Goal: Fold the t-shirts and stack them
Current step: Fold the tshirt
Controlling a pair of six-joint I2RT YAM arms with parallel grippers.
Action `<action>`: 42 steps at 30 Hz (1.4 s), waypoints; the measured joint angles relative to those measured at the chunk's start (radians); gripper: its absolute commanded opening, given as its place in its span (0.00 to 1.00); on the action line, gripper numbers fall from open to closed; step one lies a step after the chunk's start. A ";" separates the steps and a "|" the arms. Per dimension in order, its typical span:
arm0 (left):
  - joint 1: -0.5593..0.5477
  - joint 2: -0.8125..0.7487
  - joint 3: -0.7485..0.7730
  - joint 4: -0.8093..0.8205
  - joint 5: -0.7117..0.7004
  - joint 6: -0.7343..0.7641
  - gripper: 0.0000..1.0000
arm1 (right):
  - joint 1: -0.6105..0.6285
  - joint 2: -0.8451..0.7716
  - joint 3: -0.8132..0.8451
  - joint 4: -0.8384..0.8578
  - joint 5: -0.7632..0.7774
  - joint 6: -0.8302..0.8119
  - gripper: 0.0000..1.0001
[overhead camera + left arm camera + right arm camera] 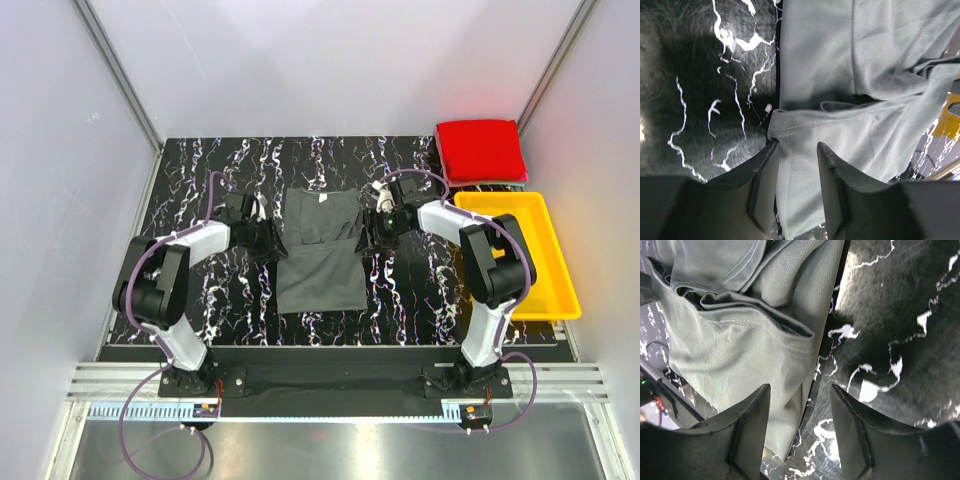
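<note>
Top external view: you have the grey t-shirt [320,250] lying mid-table with a claw at each side edge.

The grey t-shirt lies partly folded on the black marbled table [200,170], its upper part doubled over and rumpled, the lower part flat toward the arm bases. Your left gripper [268,238] sits at the shirt's left edge. The left wrist view shows its fingers [765,175] spread, with the hemmed edge lying between them, not pinched. Your right gripper [368,235] sits at the right edge, its fingers [750,420] also held wide apart over the shirt's border and bare table. A red folded garment [482,150] rests at the far right corner, just beyond a yellow bin [500,197] along the right side.
</note>
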 measured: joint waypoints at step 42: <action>0.020 -0.181 -0.021 -0.144 -0.052 0.032 0.54 | -0.064 -0.088 -0.155 0.065 -0.079 0.105 0.61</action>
